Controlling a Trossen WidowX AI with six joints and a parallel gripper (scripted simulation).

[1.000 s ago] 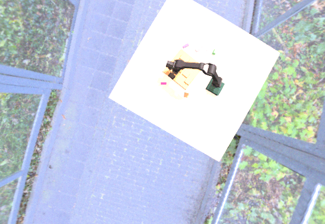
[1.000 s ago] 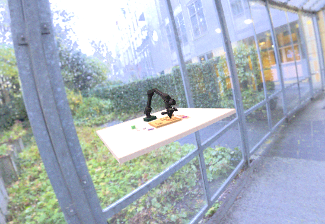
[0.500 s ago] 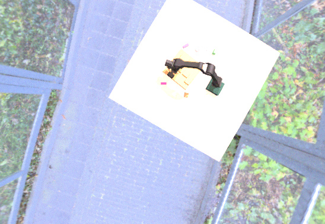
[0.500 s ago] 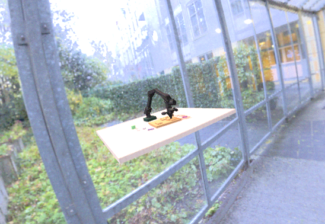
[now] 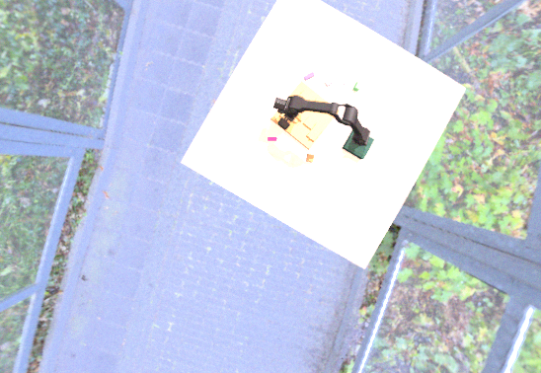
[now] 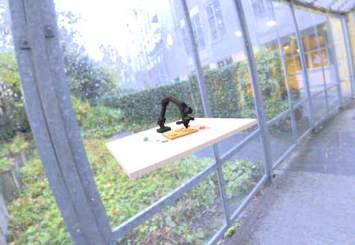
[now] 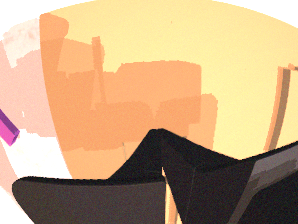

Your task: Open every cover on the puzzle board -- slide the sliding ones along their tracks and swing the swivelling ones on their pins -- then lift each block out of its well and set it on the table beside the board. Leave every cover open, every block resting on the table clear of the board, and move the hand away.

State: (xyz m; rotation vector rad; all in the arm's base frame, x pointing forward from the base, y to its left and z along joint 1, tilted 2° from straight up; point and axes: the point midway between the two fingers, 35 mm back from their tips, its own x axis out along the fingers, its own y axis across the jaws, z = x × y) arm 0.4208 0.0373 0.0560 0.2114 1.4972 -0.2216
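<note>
The puzzle board (image 5: 321, 125) (image 6: 171, 136) (image 7: 240, 40) lies on the table under the arm. My gripper (image 6: 186, 128) (image 7: 156, 135) is shut, with nothing seen between the fingers, its tips low over the board. A magenta block (image 5: 271, 139) (image 6: 202, 128) (image 7: 11, 137) lies on the table off one board edge. A purple block (image 5: 309, 76) (image 6: 164, 141) and a green block (image 5: 355, 87) (image 6: 145, 139) lie off the opposite side. An orange block (image 5: 310, 158) lies near a board corner. Cover positions and well contents are too small or hidden to tell.
A pale small piece (image 5: 328, 84) (image 6: 157, 140) lies between the purple and green blocks. The arm's dark green base (image 5: 357, 147) (image 6: 163, 129) stands beside the board on the white table (image 5: 316, 203) (image 6: 139, 159). Arm shadows fall across the board and table.
</note>
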